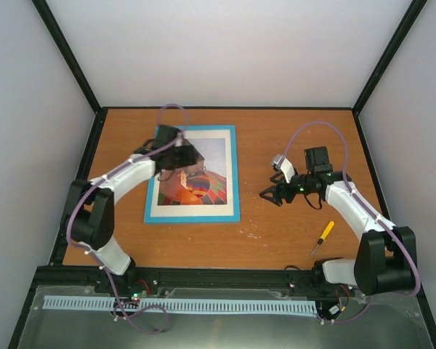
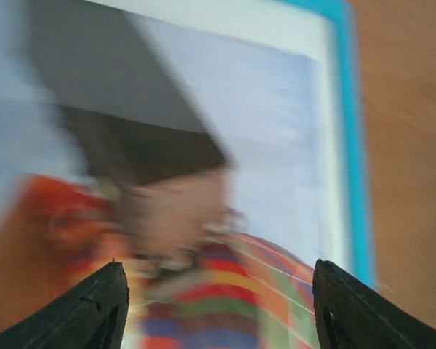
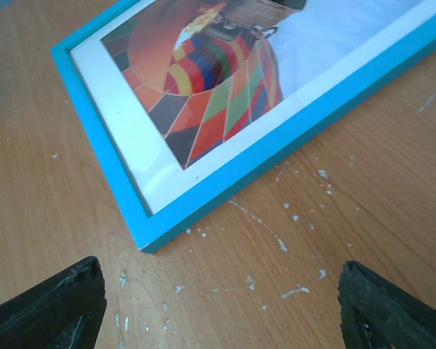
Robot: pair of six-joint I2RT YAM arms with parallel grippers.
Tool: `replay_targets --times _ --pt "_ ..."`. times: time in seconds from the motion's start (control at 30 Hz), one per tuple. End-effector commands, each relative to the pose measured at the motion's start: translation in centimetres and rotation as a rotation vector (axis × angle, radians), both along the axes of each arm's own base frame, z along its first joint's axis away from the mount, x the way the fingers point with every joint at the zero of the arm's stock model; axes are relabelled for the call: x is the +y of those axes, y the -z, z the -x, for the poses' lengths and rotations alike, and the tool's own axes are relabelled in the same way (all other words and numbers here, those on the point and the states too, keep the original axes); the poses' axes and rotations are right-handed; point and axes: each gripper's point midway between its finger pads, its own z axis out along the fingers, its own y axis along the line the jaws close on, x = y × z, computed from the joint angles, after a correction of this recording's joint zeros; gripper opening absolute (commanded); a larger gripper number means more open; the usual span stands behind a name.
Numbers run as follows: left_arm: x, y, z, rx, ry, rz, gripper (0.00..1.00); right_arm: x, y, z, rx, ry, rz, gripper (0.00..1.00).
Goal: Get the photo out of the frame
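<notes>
The frame (image 1: 235, 174) lies face up on the table, light-blue border showing, with the photo (image 1: 203, 182) inside it: a hot-air balloon in red, orange and yellow checks on a white margin. My left gripper (image 1: 180, 158) hovers over the photo's upper left part, jaws wide open and empty; its wrist view shows the blurred photo (image 2: 225, 240) and blue border (image 2: 349, 131). My right gripper (image 1: 269, 195) is open and empty over bare table to the right of the frame; its wrist view shows the frame's near corner (image 3: 149, 233) and the photo (image 3: 203, 94).
A small yellow-handled screwdriver (image 1: 323, 236) lies on the table in front of the right arm. White scratches and flecks (image 3: 276, 240) mark the wood by the frame corner. Grey walls enclose the table on three sides.
</notes>
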Motion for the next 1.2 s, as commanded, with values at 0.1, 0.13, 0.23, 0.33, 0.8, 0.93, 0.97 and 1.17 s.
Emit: replay_targets --times 0.1,0.13,0.23,0.33,0.8,0.93,0.97,1.17 --pt "13.0 3.8 -0.1 0.107 -0.345 0.012 0.73 -0.1 0.2 -2.2 0.092 0.103 0.013 0.85" --pt "13.7 4.4 0.1 0.123 -0.367 0.019 0.73 -0.2 0.4 -2.2 0.098 0.103 0.016 0.85" --pt "15.2 6.3 0.8 0.162 -0.412 0.015 0.77 0.0 0.6 -2.1 0.111 0.094 0.007 0.84" --pt "15.9 7.7 1.6 0.188 -0.433 0.001 0.78 0.2 0.8 -1.8 0.125 0.079 0.0 0.84" --pt "14.3 9.1 2.2 0.122 -0.326 -0.019 0.58 -0.4 1.3 -3.0 0.12 0.139 0.032 0.76" --pt "12.0 8.8 2.5 0.095 -0.255 -0.049 0.57 -1.7 2.3 -5.6 0.155 0.28 0.098 0.71" --pt "11.2 8.8 2.6 0.089 -0.234 -0.049 0.57 -1.7 2.5 -6.0 0.171 0.286 0.103 0.7" --pt "7.3 9.2 3.5 0.093 -0.143 -0.035 0.54 -1.9 5.5 -7.6 0.265 0.312 0.155 0.67"
